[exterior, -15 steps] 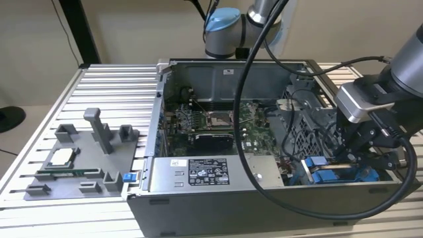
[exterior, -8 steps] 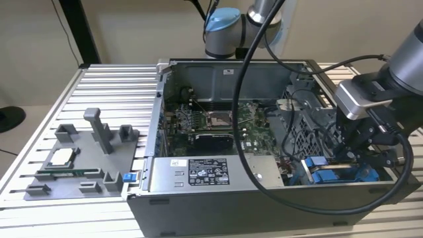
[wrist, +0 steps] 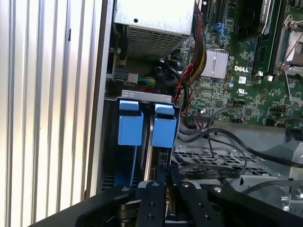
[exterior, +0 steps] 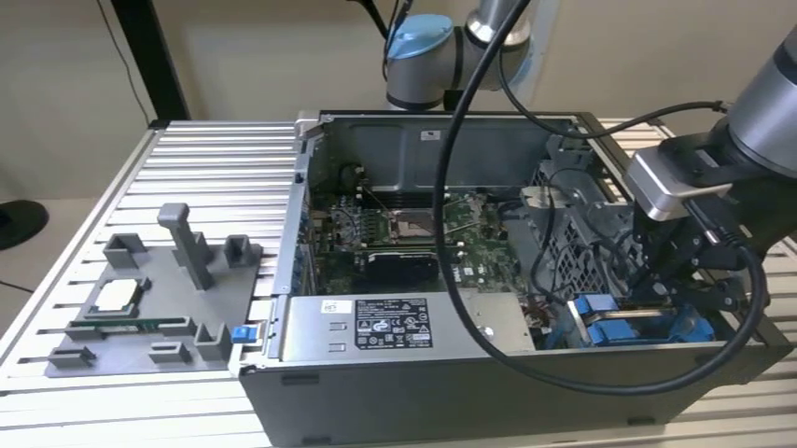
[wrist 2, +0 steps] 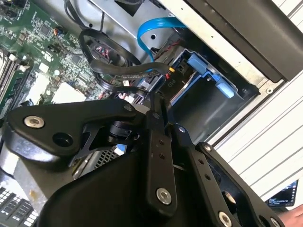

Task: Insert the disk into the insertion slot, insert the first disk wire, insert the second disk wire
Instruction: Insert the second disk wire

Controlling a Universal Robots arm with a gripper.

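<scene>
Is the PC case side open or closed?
Open. In the exterior view the case has no side panel, so the motherboard and power-supply box are exposed.

Exterior view: even, diffuse indoor light with soft, weak shadows. The ribbed silver aluminium table (exterior: pixel 212 168) returns a mild sheen along its slats. The interior of the open grey metal computer case (exterior: pixel 424 149) is dimmer, darkest near the black cables.

First wrist view: the table slats are bright, close to washed out. The green circuit board (wrist: pixel 236 90) is sharp. The black gripper linkage (wrist: pixel 161 201) is near the lens, dark and soft.

Second wrist view: the bright blue flat cable (wrist 2: pixel 156 26) shows glare. The black linkage reads slightly blurred, with small highlights on its screw heads.
</scene>
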